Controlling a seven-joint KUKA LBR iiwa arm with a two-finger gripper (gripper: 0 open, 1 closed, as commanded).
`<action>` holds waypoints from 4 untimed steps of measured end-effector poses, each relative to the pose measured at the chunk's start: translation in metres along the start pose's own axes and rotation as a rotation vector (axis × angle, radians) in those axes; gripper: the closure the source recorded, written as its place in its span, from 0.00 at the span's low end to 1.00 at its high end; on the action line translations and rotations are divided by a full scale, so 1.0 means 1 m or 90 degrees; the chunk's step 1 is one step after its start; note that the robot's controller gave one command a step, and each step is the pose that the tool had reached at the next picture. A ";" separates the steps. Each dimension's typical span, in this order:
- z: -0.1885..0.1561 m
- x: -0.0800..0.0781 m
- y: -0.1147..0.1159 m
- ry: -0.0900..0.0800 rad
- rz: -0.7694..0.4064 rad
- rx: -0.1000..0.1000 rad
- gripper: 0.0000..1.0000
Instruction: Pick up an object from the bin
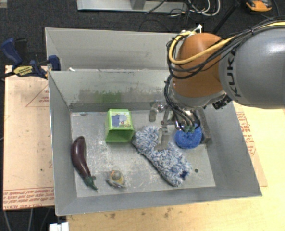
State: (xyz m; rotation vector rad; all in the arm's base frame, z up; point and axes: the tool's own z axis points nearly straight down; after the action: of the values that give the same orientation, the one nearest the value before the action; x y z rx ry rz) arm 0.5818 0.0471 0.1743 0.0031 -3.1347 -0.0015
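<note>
Closest up is the robot arm's orange cover, in the upper right of the frame. Under it the gripper hangs low over the top end of a fuzzy blue-and-white cloth, middle right of the bin, just beside a round blue thing. I cannot tell if the gripper is open or closed. A green box sits left of the cloth.

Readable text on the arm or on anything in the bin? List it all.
"KUK": black letters on the grey arm; the rest of the word is hidden.
Green box: printed label on its top, too small to read.
Purple eggplant, blue-white woolly cloth, blue round thing: no text seen.
</note>
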 end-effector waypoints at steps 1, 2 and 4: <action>-0.005 -0.001 0.000 -0.005 0.000 0.000 0.00; 0.036 0.008 -0.012 -0.009 0.005 -0.001 0.00; 0.067 0.011 -0.026 -0.005 -0.042 0.000 0.00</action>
State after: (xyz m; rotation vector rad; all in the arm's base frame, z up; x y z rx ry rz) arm 0.5703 0.0208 0.1073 0.1071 -3.1401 -0.0023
